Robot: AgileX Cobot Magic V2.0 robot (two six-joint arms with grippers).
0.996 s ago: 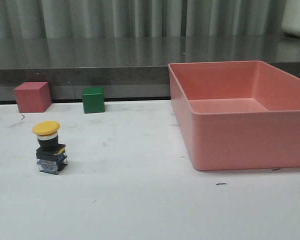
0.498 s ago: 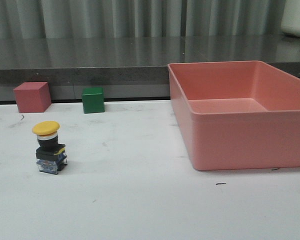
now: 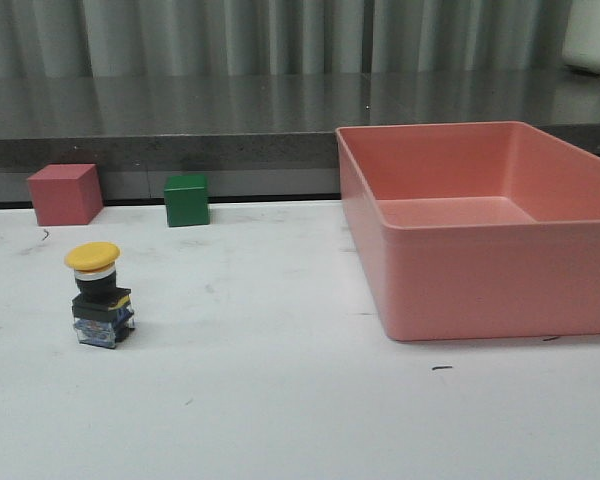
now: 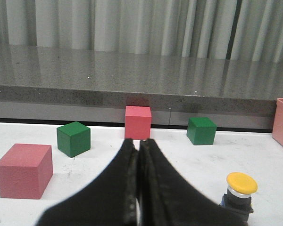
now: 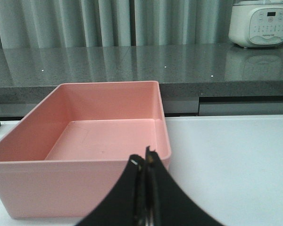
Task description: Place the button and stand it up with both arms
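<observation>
Button (image 3: 101, 296) upright on table (image 3: 280, 400), both pincers closed, apart from it

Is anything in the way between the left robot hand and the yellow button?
Nothing visible is. In the left wrist view the shut left gripper has bare table between it and the button. The pink and green cubes sit farther back, off that path.

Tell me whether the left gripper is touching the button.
Apart. In the left wrist view the closed left gripper sits clear of the upright button, with bare white table showing between them.
</observation>
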